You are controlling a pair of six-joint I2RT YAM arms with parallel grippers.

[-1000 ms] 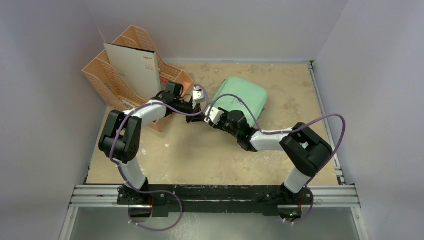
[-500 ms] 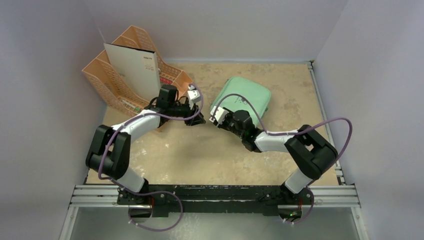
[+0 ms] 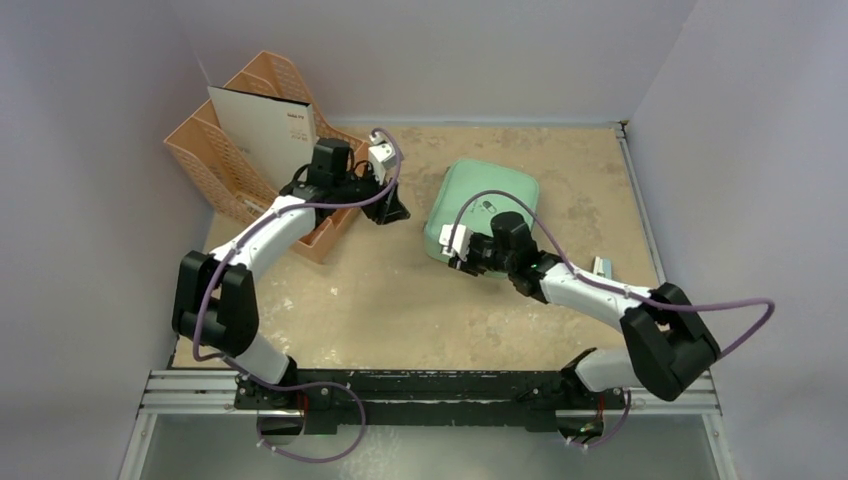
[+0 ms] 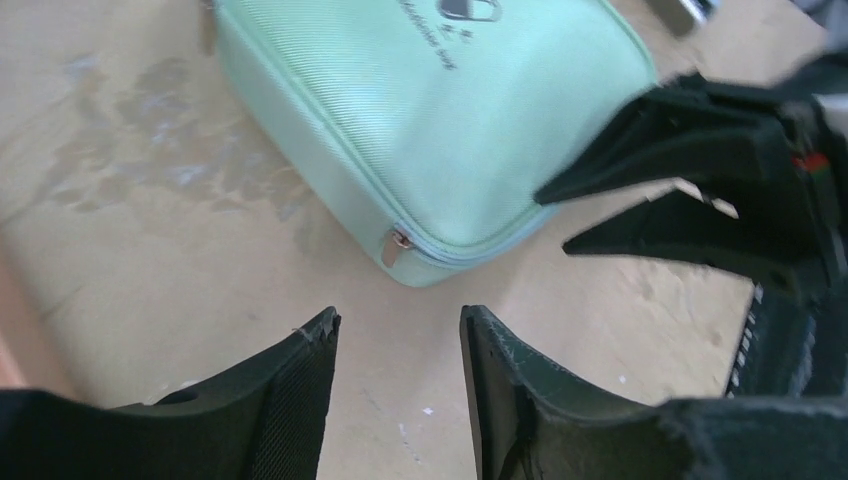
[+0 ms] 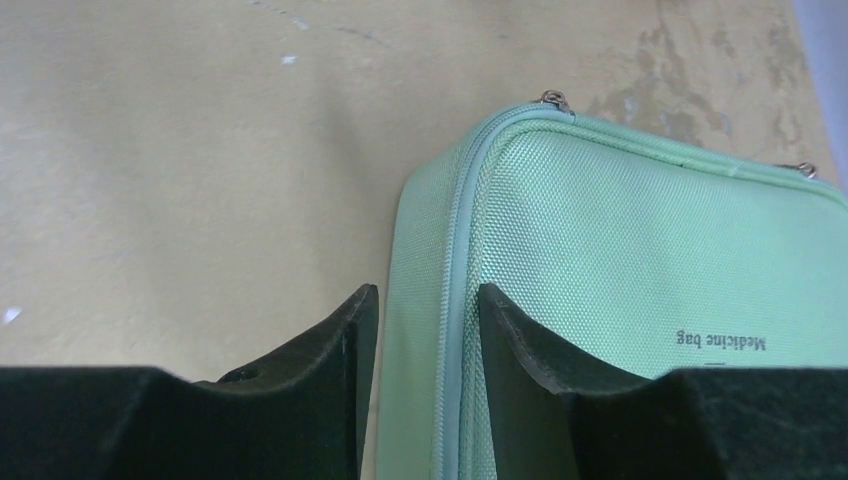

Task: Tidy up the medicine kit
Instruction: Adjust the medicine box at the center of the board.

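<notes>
Since the earlier frame, the left fingers (image 4: 312, 365) have been raised and moved toward the back and are seen spread and empty. The right fingers (image 5: 345, 335) have been brought to the kit's near-left edge and are parted astride its zip seam; contact cannot be judged. The mint-green, rounded-square kit is seen zipped shut on the tabletop (image 3: 400, 310), right of centre. "Medicine bag" is printed on top; smaller lettering is blurred, and the near-left edge is covered from above.

Bright, even, soft light; faint shadows.
</notes>
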